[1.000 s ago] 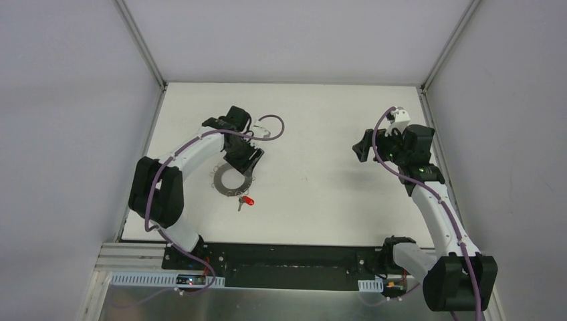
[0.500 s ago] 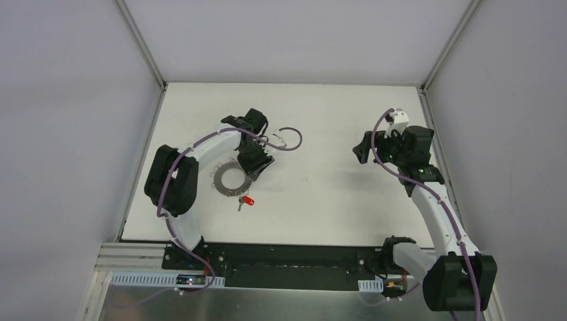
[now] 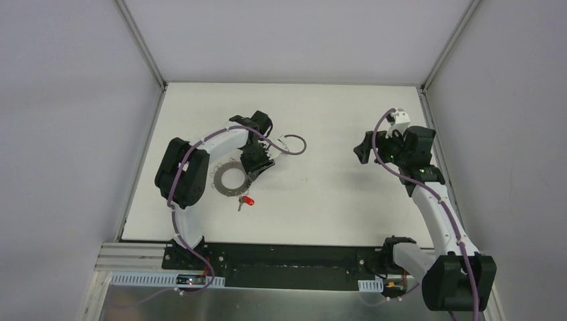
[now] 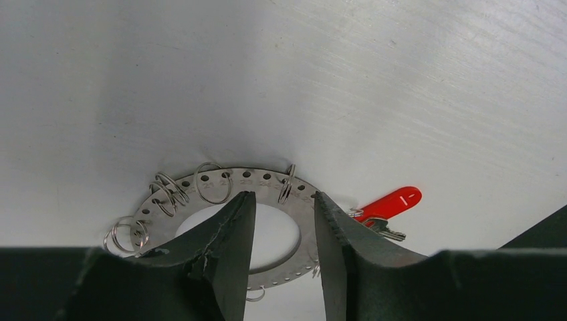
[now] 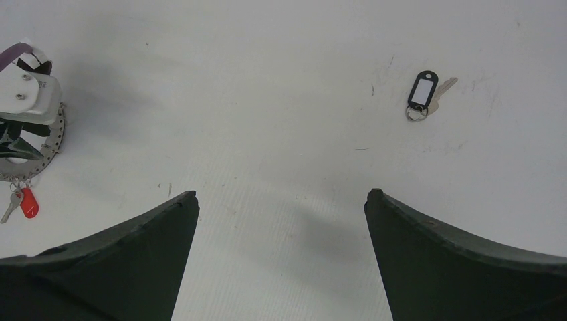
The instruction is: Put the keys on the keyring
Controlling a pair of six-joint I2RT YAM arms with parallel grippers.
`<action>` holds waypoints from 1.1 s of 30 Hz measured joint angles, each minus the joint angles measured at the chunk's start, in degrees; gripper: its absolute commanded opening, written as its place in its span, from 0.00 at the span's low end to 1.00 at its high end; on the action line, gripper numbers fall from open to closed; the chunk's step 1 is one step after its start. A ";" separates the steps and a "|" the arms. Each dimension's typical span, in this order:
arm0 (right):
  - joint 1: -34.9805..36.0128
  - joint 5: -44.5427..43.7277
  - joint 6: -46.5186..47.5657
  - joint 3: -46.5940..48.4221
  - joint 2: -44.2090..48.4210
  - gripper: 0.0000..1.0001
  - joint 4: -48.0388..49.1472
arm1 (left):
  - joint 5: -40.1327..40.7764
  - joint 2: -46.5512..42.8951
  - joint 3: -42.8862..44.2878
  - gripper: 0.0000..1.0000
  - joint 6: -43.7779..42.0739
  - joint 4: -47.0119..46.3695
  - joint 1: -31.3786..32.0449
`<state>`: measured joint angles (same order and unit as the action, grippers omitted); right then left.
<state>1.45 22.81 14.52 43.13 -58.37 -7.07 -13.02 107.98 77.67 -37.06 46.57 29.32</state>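
Observation:
The keyring (image 3: 229, 179), a flat grey ring with small wire loops round its rim, lies flat on the white table. It also shows in the left wrist view (image 4: 267, 182). A red key (image 3: 248, 200) tag with a silver key beside it lies at the ring's near right edge, and shows in the left wrist view (image 4: 394, 202). My left gripper (image 3: 257, 164) hovers over the ring's right side, its fingers (image 4: 234, 227) slightly apart and empty. A key with a black tag (image 5: 422, 91) lies alone on the table. My right gripper (image 3: 364, 147) is wide open and empty, far to the right.
The white table (image 3: 314, 120) has grey walls on three sides and metal posts at the back corners. The left arm's purple cable (image 3: 291, 144) loops over the table beside the ring. A black base rail (image 3: 287, 264) runs along the near edge.
My left arm has lowered and turned its gripper over the ring's right side. The ring, keys and right arm have not moved.

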 measured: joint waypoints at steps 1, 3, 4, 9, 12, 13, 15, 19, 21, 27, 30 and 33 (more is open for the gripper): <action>-0.09 0.09 0.00 0.00 0.00 1.00 0.02 | 0.07 0.11 0.00 0.36 -0.22 0.00 0.00; -0.22 0.20 0.00 0.00 0.00 1.00 0.02 | 0.11 0.48 0.04 0.33 -0.76 0.00 0.00; -0.24 0.24 0.00 0.00 -0.02 1.00 0.02 | 0.11 0.68 0.04 0.32 -0.98 0.00 0.00; -0.26 0.44 0.02 -0.20 -0.04 1.00 0.07 | 0.11 1.42 0.31 0.26 -1.42 0.13 0.00; -0.26 0.50 0.09 -0.42 -0.04 1.00 0.09 | 0.20 1.49 0.31 0.20 -1.57 0.17 0.02; -0.26 0.55 0.09 -0.44 -0.04 1.00 0.00 | 0.24 1.49 0.31 0.18 -1.64 0.17 0.11; -0.26 0.63 0.11 -0.44 -0.04 1.00 0.02 | 0.37 1.51 0.31 0.13 -1.77 0.20 0.33; -0.26 0.68 0.11 -0.46 -0.04 1.00 0.02 | 0.59 1.51 0.31 0.03 -1.99 0.20 0.74; -0.35 0.72 0.11 -0.50 -0.04 1.00 0.04 | 0.66 1.51 0.31 0.00 -2.03 0.20 0.74; -0.52 1.27 0.11 -0.72 -0.02 1.00 0.09 | 0.63 1.51 0.31 0.00 -2.14 0.31 0.74; -0.52 1.92 -0.04 -0.72 0.00 1.00 0.11 | 0.24 1.22 0.31 0.00 -2.14 0.79 0.74; -0.52 2.93 -0.63 -0.72 0.02 1.00 0.09 | -1.36 -0.76 0.44 0.00 -2.10 2.51 0.74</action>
<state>0.93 25.74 13.89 42.41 -58.35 -6.98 -14.37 107.22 78.11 -39.16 49.08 30.06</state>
